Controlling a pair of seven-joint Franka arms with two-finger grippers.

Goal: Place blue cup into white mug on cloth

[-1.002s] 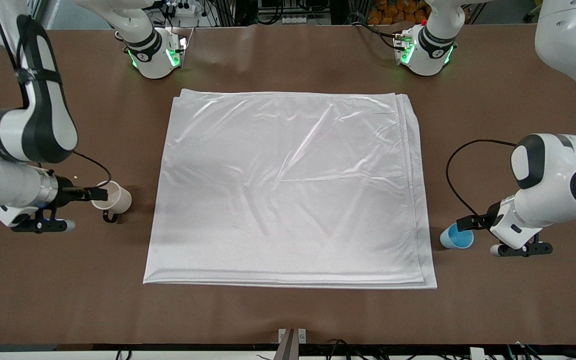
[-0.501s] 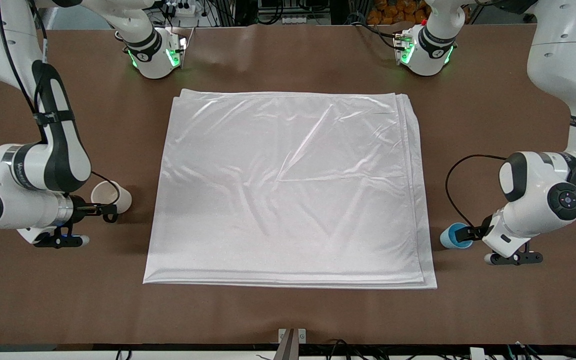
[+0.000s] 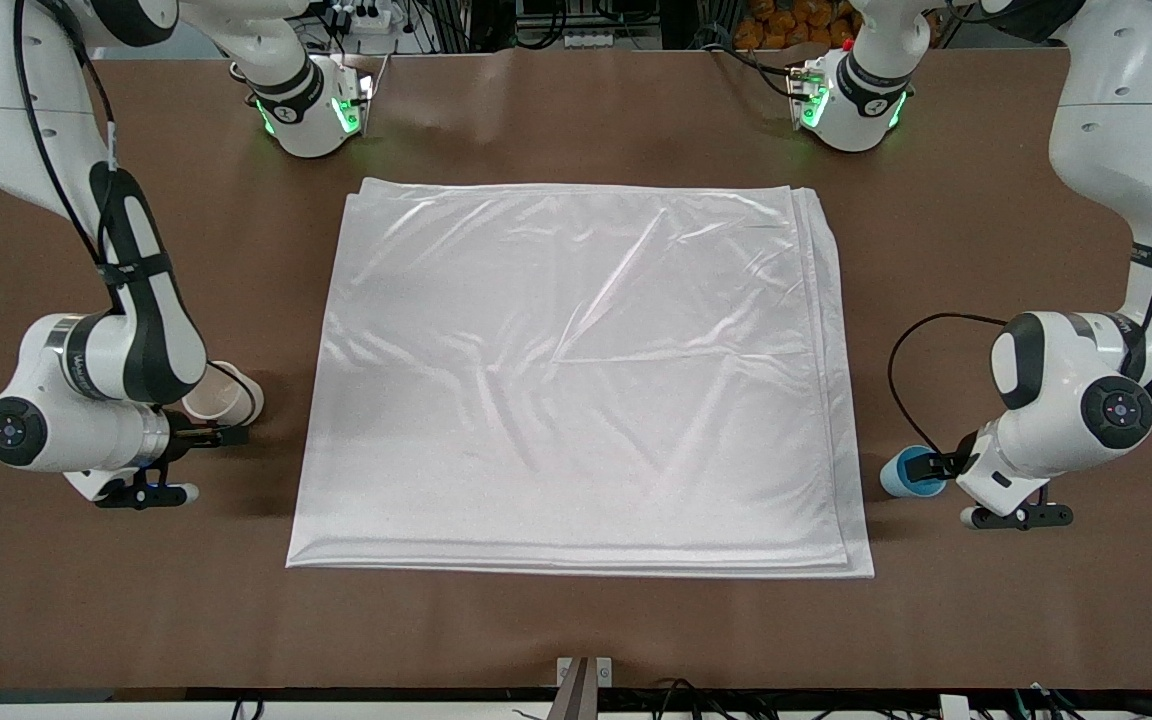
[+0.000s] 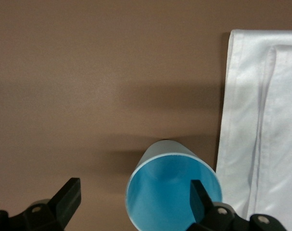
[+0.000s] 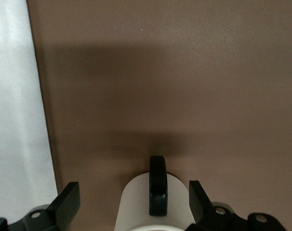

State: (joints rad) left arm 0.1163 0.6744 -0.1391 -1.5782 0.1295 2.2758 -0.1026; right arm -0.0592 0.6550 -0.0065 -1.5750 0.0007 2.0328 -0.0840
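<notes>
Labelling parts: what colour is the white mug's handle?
Black; the white mug shows its loop handle best in the right wrist view.

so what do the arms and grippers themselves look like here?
Both arms have glossy white shells with black joint bands, black cables along the links and green lights at the bases. The left gripper and right gripper have black angular fingers on white bodies.

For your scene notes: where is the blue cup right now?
The blue cup sits on the table beside the cloth, at the left arm's end, with the left gripper at its rim.
</notes>
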